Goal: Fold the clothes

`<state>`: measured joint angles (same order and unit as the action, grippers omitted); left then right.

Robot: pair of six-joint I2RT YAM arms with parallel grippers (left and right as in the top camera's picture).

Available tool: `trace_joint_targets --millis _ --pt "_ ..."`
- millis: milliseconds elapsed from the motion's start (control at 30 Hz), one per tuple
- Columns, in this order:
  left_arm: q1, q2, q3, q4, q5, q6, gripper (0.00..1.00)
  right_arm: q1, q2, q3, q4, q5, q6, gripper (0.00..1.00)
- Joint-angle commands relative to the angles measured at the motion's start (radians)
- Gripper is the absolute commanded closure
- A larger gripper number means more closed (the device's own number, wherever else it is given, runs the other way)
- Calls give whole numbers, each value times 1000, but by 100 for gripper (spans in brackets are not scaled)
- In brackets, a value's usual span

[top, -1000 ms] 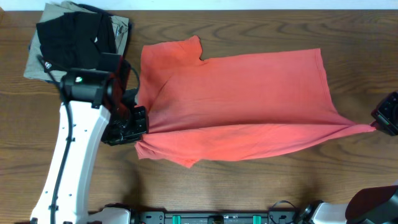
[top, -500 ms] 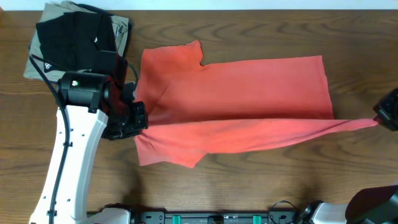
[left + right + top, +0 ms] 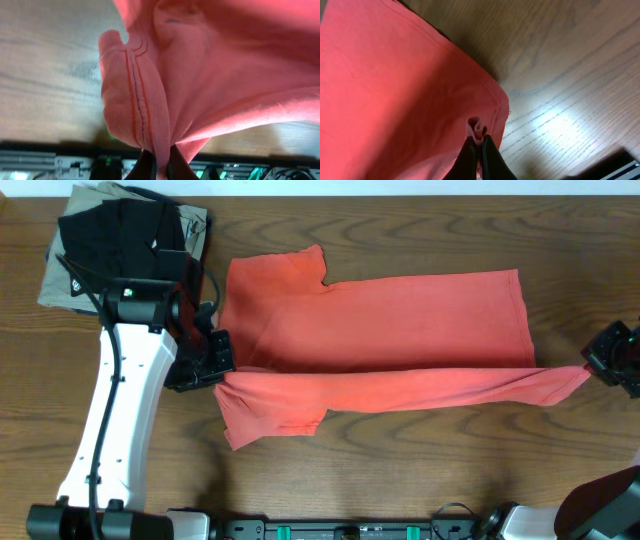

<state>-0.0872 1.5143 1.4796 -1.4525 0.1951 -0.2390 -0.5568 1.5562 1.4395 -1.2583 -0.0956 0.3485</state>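
**Now both grippers pinch the red-orange shirt by its ends**

From above, the shirt (image 3: 380,330) lies spread on the wooden table (image 3: 400,480), about in the middle, with its long side running left to right. Its near edge is raised and stretched into a narrow band. This band lies over the near part of the flat cloth. The left gripper (image 3: 215,370) holds the left end of the band, and the right gripper (image 3: 592,365) holds the right end, close to the right border of the picture. At the far left corner a folded black garment (image 3: 110,240) rests on a folded khaki garment (image 3: 55,285), just beside the left arm and apart from the shirt.

On the left wrist camera, the left gripper (image 3: 161,162) has its jaws pressed together on a bunched fold of the shirt (image 3: 210,65). A stitched hem runs up from the jaws. The cloth hangs above the table (image 3: 45,75).

On the right wrist camera, the right gripper (image 3: 479,145) has its jaws closed on a small pucker at the corner of the shirt (image 3: 385,85). The bare table (image 3: 560,65) shows beside it.
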Motion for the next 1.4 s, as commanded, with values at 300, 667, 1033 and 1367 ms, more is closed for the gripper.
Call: trace_joint_targets --millis 300,667,1033,1367 --pt "25 8 -4 -44 -75 -19 94 20 -15 -34 52 9 86 99" --pt "25 31 -4 45 -75 -36 94 123 -15 -109 188 21 121 99" --pt "25 160 -4 44 -135 -55 94 135 -11 -120 296 148 127 99" --pt "25 197 -4 -1 -129 -54 94 138 -11 -120 366 144 130 99"
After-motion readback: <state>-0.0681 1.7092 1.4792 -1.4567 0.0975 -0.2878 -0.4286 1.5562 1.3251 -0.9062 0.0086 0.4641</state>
